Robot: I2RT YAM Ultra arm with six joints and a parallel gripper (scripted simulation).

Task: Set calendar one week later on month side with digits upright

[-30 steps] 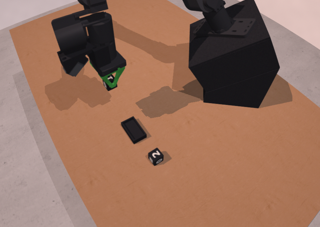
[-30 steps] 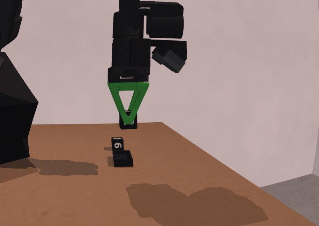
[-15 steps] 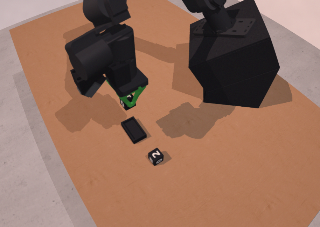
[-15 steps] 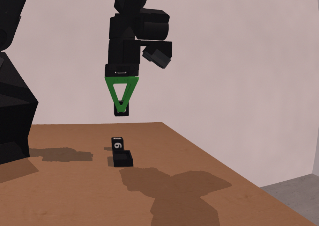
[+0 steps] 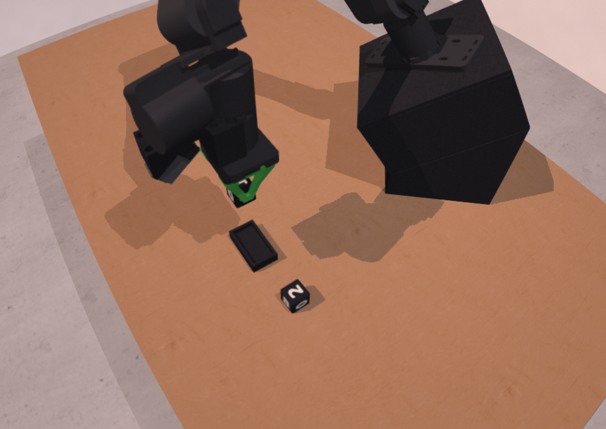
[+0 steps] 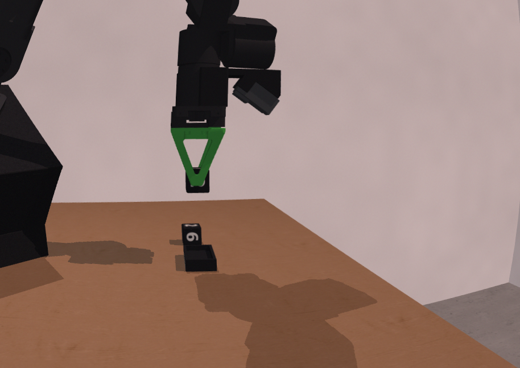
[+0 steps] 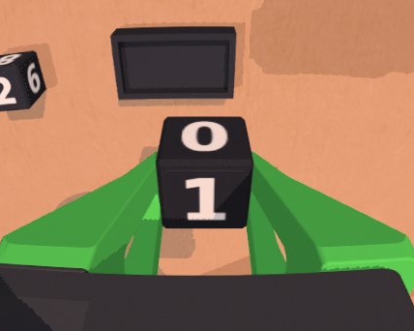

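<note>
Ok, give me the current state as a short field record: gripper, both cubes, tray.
gripper: gripper shut on held cube, raised above the table
held cube: held cube shows 0 and 1 in the wrist view
tray: tray flat on the table, no cube in it
loose cube: loose cube on the table beside the tray, 2 on top

The arm hangs high with its green claw (image 6: 197, 182) pointing straight down, clamped on a cube (image 7: 205, 172).

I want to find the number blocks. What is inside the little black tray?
No cube: the tray shows only its bare dark floor. One cube hangs in the gripper, the other cube sits beside the tray.
</note>
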